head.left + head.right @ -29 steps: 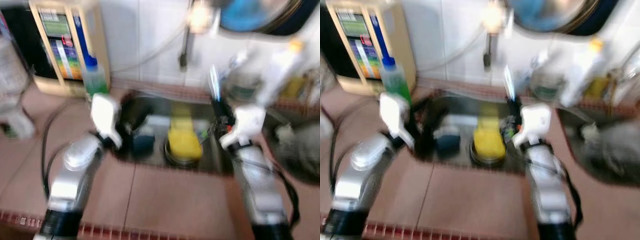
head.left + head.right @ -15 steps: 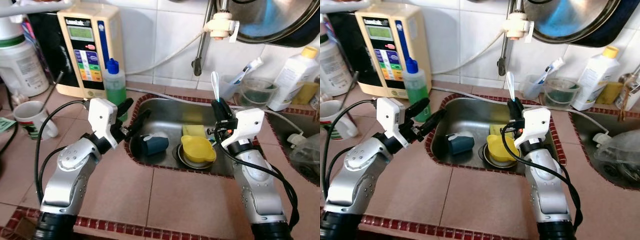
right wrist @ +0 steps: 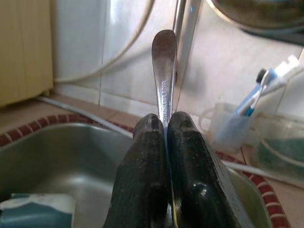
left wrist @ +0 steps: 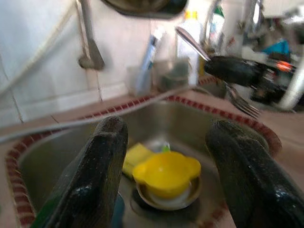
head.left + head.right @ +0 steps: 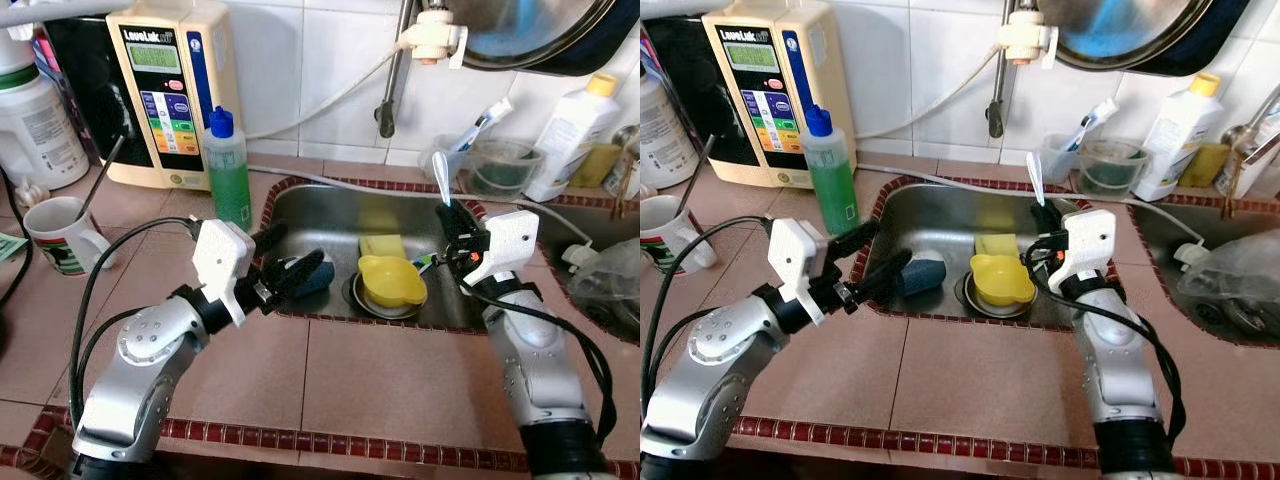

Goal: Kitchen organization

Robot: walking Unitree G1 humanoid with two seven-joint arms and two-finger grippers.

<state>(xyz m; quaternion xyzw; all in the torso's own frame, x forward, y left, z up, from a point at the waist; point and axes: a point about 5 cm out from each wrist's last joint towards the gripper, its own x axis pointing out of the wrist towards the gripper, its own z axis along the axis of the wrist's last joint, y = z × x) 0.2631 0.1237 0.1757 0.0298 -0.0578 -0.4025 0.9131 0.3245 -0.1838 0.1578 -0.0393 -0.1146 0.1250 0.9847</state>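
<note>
My right gripper (image 5: 456,222) is shut on a metal fork (image 3: 164,71), held above the right side of the steel sink (image 5: 330,200) with the handle (image 5: 439,171) pointing up. The fork's tines (image 4: 247,107) show in the left wrist view. My left gripper (image 5: 292,258) is open over the sink's left edge, its fingers (image 4: 97,180) spread in front of a teal cup (image 5: 928,272) lying on its side. In the sink a yellow bowl (image 5: 392,281) rests in a metal bowl, with a yellow sponge (image 5: 381,245) behind it.
A green soap bottle (image 5: 228,168) and a beige water unit (image 5: 172,90) stand left of the sink, with a mug (image 5: 58,236) further left. Behind the sink are a toothbrush cup (image 5: 472,150) and a white bottle (image 5: 572,125). A plastic bag (image 5: 610,290) lies at the right.
The blurred view has steadied and shifted. My left gripper has moved from the sink's left rim in over the teal cup. The right gripper still holds the fork upright.
</note>
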